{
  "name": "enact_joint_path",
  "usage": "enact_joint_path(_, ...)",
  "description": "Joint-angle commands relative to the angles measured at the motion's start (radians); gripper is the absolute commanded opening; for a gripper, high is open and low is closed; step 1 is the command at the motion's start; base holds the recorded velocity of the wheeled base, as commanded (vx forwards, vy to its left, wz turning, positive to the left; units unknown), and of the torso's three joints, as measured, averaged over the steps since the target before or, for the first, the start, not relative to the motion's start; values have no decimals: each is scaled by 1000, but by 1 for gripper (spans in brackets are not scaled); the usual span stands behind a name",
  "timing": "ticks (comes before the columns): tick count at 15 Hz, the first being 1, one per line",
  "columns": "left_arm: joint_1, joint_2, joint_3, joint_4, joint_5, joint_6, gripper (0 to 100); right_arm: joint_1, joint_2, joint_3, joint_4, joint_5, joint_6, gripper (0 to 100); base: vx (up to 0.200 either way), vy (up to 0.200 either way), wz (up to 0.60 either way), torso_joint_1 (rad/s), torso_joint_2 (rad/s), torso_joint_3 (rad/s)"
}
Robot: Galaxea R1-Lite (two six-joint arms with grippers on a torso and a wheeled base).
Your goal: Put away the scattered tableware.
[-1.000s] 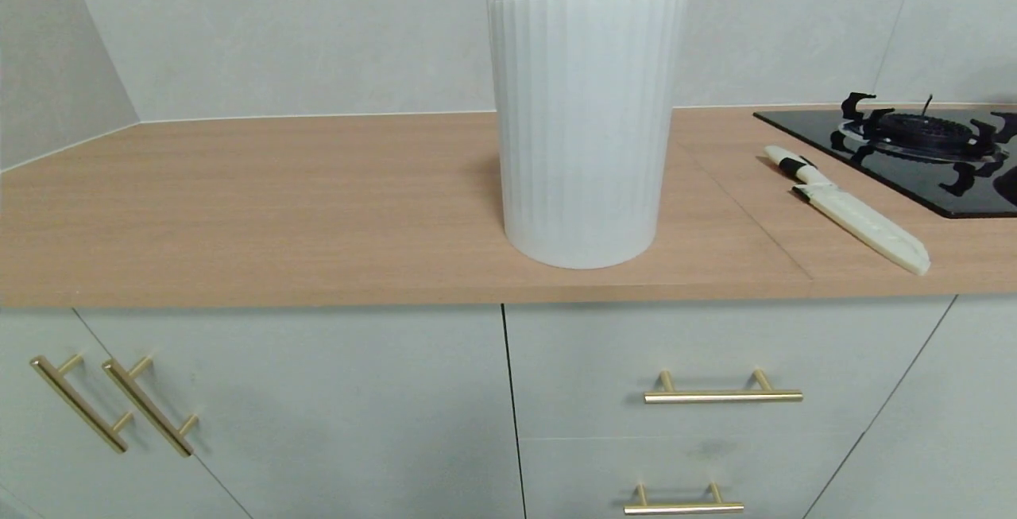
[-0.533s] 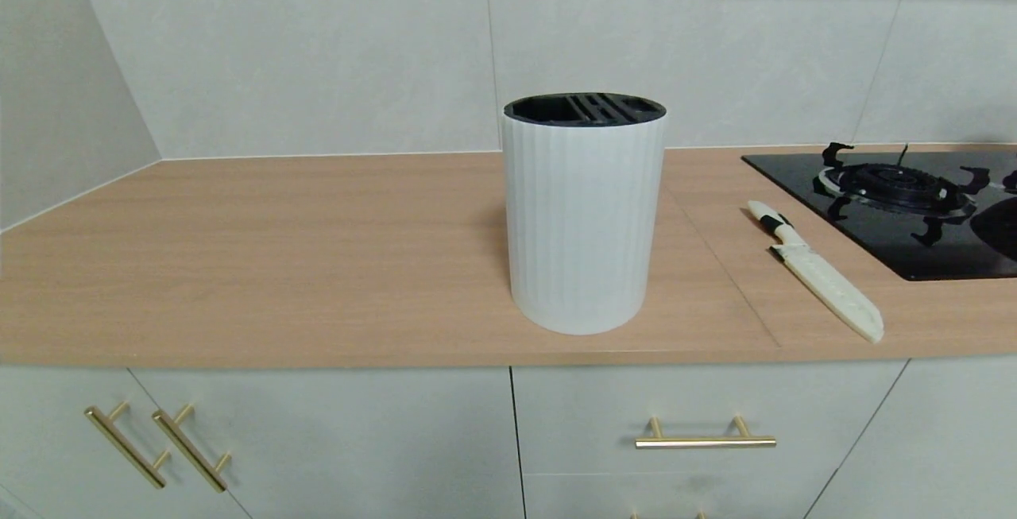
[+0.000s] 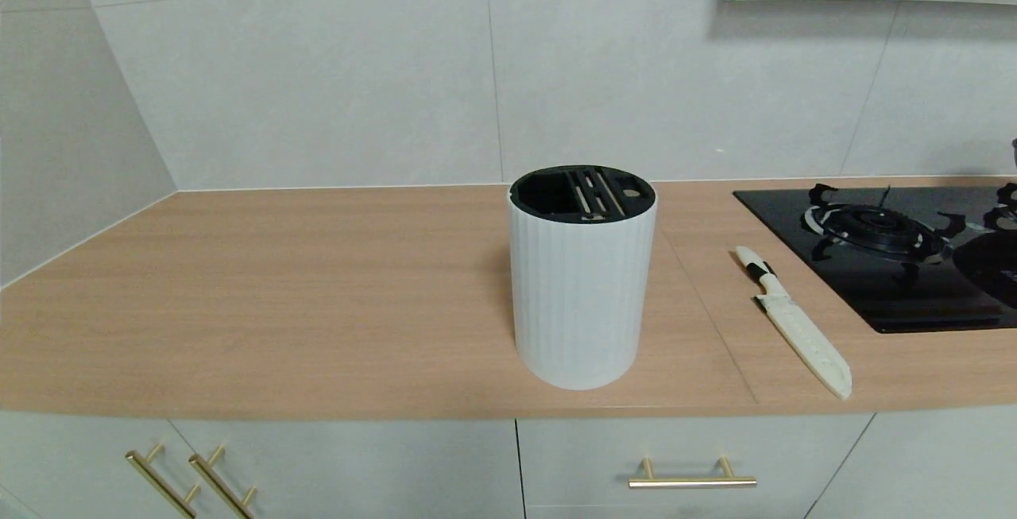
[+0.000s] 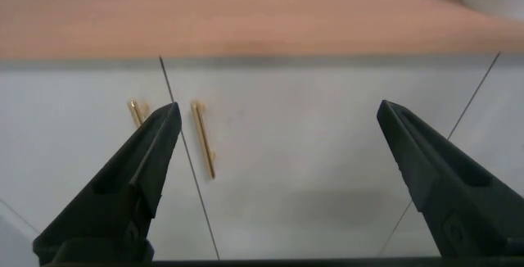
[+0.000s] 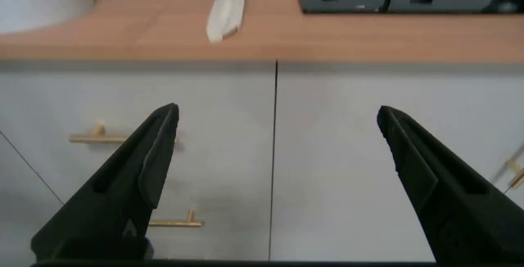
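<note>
Holder (image 3: 578,304): white ribbed cylinder with a black slotted insert on top. It stands upright near the front edge of the countertop (image 3: 318,304). Knife (image 3: 794,324): cream blade, cream handle with a black band. It lies flat between holder and hob (image 3: 914,300), touching neither, tip toward the front edge, handle toward the wall.

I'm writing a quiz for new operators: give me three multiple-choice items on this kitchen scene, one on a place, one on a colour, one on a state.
1. Where does the knife lie? A) on the counter, between holder and hob B) inside the holder C) on the hob
2. What colour is the holder's outer wall? A) black B) white C) green
3. How is the left gripper? A) shut on the knife B) shut on a handle C) open
Answers: 1A, it lies flat on the wood; 2B, ribbed white wall; 3C, fingers wide apart.
</note>
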Motion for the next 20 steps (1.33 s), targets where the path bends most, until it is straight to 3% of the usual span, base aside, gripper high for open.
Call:
enact_joint_path(1,0,1,0,0,0,0,100,1,0,0,-1,0,0,100,0,0,0,222,-510,-286)
enact_joint_path(20,0,1,0,0,0,0,100,-1,0,0,-1,0,0,100,0,0,0,243,-515,-274)
